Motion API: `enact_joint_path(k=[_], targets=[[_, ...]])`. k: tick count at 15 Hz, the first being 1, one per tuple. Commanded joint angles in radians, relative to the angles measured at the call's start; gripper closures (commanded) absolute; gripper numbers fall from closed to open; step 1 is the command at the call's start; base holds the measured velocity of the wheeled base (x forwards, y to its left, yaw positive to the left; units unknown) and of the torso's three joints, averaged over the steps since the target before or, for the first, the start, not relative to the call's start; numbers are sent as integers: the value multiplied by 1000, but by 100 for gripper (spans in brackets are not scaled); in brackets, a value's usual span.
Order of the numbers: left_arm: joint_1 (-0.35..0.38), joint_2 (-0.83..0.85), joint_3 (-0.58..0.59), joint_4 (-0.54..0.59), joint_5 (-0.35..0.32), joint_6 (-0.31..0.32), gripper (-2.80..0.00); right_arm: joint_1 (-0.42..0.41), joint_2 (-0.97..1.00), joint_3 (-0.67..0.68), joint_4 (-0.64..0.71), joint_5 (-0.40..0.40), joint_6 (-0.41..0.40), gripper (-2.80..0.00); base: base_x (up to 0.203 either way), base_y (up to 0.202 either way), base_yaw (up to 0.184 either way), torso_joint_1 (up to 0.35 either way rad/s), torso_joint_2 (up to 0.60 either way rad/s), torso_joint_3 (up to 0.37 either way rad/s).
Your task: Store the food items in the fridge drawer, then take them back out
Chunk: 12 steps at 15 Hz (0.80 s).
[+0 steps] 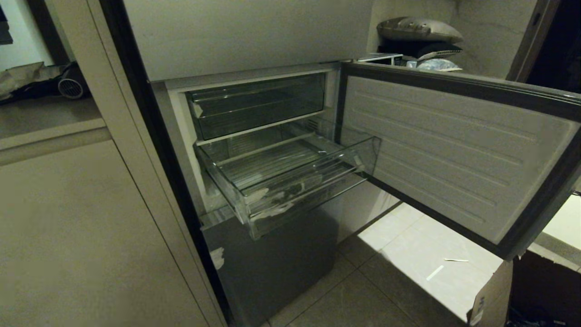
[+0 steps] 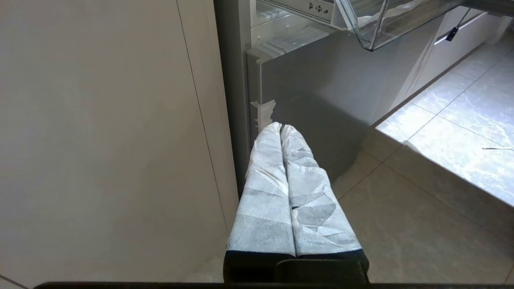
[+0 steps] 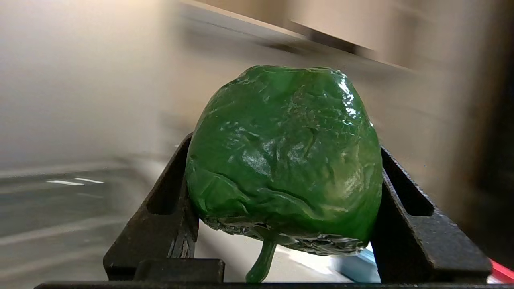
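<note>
My right tool (image 3: 283,224) clamped on green pepper (image 3: 283,160), my left tool (image 2: 281,130) closed, empty, low beside fridge, drawer (image 1: 290,181) pulled out

The fridge drawer (image 1: 290,181) stands pulled out — clear, ridged floor bare, white tape scraps on its front.
</note>
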Motion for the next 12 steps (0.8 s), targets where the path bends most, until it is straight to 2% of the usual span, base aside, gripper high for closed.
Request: enact_joint_path(k=[1,3,5,8,12], targets=[[-1,2,0,0,0,0,0,218,118,-54,-49,-31,-23,0,0,0,0,0,0,0],[-1,2,0,1,0,0,0,344,256,-103,-123,-59,-34,0,0,0,0,0,0,0],[-1,2,0,1,0,0,0,430,384,-141,-184,-73,-25,0,0,0,0,0,0,0],[0,2,0,0,0,0,0,504,558,-234,-221,-79,14,0,0,0,0,0,0,0],[-1,2,0,0,0,0,0,587,766,-424,-230,-80,41,0,0,0,0,0,0,0]])
